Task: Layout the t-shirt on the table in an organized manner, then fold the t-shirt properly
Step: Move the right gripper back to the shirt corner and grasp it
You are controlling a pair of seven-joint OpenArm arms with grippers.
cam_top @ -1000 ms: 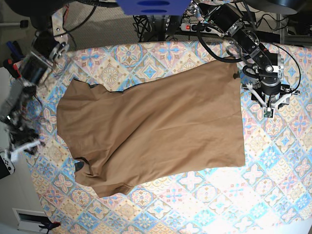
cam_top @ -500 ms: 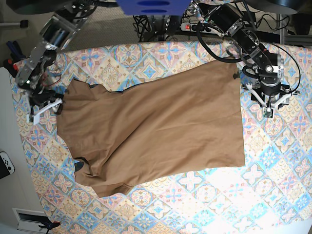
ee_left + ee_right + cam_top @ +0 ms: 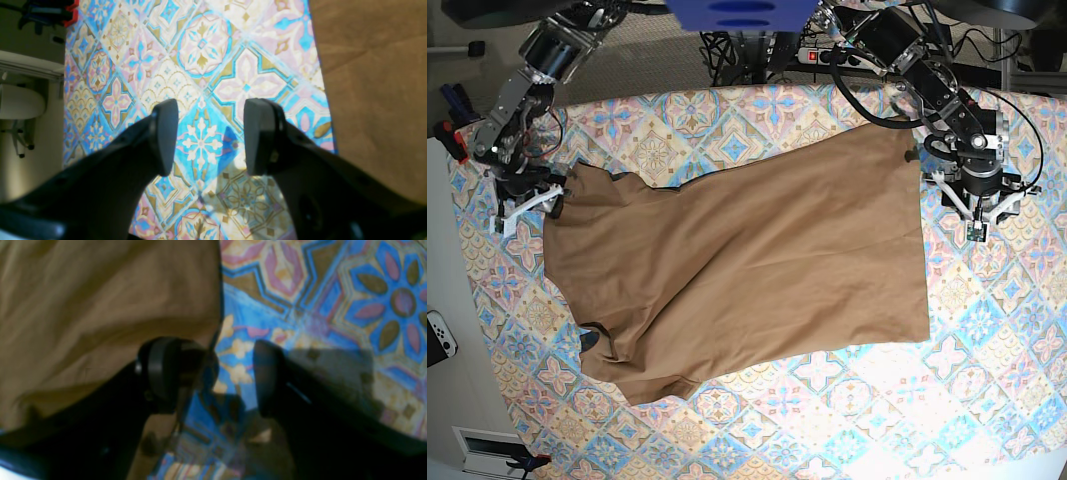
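T-shirt [image 3: 737, 260] spread rumpled across table [image 3: 987, 380], lower sleeve bunched and partly tucked under. Left gripper [image 3: 210, 136] parted over bare cloth pattern, holding nothing. Right gripper [image 3: 230, 376] parted at the shirt's edge; contact hard to make out through blur.

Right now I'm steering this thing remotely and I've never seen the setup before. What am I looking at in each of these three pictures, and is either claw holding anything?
The overhead picture looks down on a table covered in a patterned tile cloth, with a tan t-shirt spread across it, still rumpled along one side. Two robot arms reach in from the far edge.

The other two pictures come from cameras mounted on the arms' wrists, looking down past each claw's two dark fingers.

The left gripper hangs over bare tablecloth just off the shirt's straight edge. Its jaws are apart with nothing between them.

The right gripper sits at the shirt's opposite, rumpled edge. Its jaws are also apart: one finger is over the cloth, the other over the table. It holds nothing.
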